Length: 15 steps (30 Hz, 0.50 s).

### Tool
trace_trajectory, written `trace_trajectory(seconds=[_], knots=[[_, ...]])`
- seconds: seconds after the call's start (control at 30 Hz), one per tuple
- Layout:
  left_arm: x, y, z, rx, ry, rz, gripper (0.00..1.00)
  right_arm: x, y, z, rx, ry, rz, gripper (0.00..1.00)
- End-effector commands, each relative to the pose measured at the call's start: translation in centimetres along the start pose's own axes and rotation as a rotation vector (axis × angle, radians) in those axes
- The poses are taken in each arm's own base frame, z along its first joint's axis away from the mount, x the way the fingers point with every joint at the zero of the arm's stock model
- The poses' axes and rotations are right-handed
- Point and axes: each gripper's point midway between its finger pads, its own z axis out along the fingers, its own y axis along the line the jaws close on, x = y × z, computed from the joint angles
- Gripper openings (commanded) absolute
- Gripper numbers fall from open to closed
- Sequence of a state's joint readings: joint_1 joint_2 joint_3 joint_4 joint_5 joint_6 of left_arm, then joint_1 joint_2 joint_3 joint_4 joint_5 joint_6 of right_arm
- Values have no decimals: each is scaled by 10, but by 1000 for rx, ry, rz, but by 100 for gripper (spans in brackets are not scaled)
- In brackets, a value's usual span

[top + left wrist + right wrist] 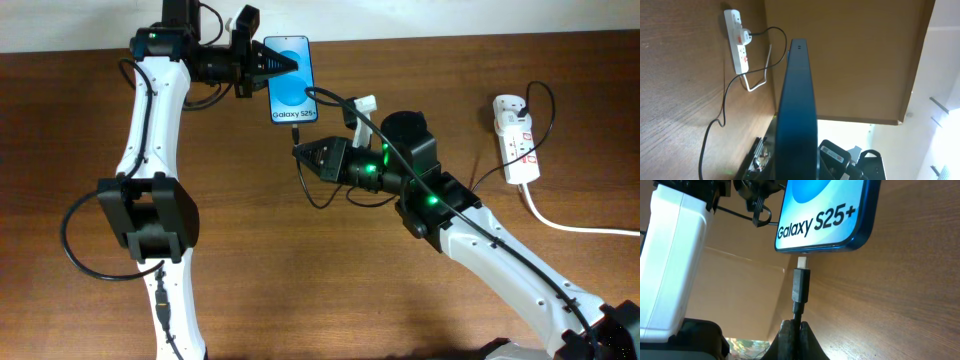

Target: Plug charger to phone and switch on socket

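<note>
The phone [291, 80] is held up above the brown table at the back, blue screen up, "Galaxy S25+" at its near end. My left gripper [280, 62] is shut on the phone's far end; in the left wrist view the phone [796, 115] shows edge-on between the jaws. My right gripper [300, 153] is shut on the charger cable just behind its black plug [801, 284]. The plug's metal tip touches the phone's lower edge [825, 225] at the port. The white socket [516, 140] lies at the far right with red switches and a plug head in it.
The charger's thin black cable [335, 100] passes under my right arm toward the socket [739, 42]. A thick white cable [570, 225] runs from the socket to the right edge. A small white part of my right gripper is right of the phone.
</note>
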<state>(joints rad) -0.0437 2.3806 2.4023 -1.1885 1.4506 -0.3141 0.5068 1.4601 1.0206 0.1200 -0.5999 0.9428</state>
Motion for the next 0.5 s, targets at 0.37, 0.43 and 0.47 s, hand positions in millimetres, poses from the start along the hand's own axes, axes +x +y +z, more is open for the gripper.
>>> trace_trajectory(seconds=[0.37,0.43,0.47], knots=[[2,-6,1,26,11,-6,0,-11,-10,-5,14,-26,4,4],[2,-6,1,26,11,-6,0,-9,-9,-5,7,-15,4,4],[2,-6,1,26,10,-6,0,-8,-8,-4,5,-13,3,4]])
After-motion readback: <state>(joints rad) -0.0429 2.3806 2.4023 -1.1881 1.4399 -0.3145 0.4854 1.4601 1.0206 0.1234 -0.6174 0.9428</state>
